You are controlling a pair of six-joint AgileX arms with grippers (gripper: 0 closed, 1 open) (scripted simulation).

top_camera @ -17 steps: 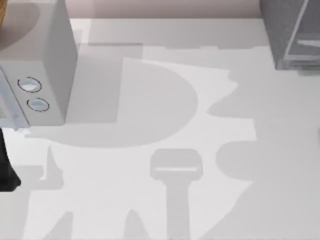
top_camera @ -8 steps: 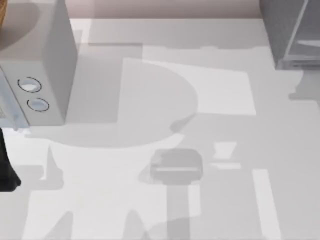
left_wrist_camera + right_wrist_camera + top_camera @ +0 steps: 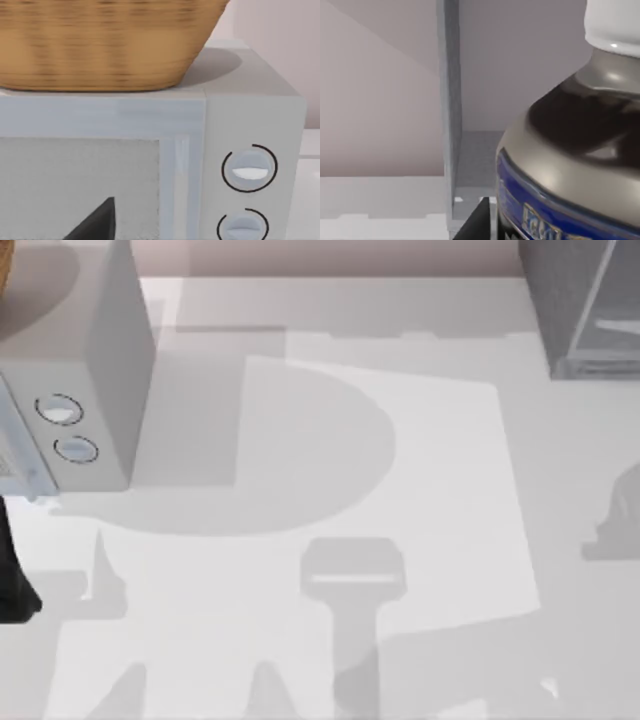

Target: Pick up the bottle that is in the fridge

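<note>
Shadows on the white table (image 3: 300, 660) have shifted rightward since earlier;
white-capped dark-shouldered bottle (image 3: 580, 145) looms in front of the dark grey fridge (image 3: 580, 300); jaw state: cannot tell.

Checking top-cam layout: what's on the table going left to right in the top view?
Left arm's dark link at the edge → lighter grey box with two dials → bare table → fridge.

The light is bright and soft. Big grey shadows lie across the white table (image 3: 440, 470), some round, some with straight edges. Small shiny spots sit on the bottle (image 3: 575, 150) at the right of the right wrist view. The basket (image 3: 100, 45) looks smeared and fuzzy at the top of the left wrist view.
</note>
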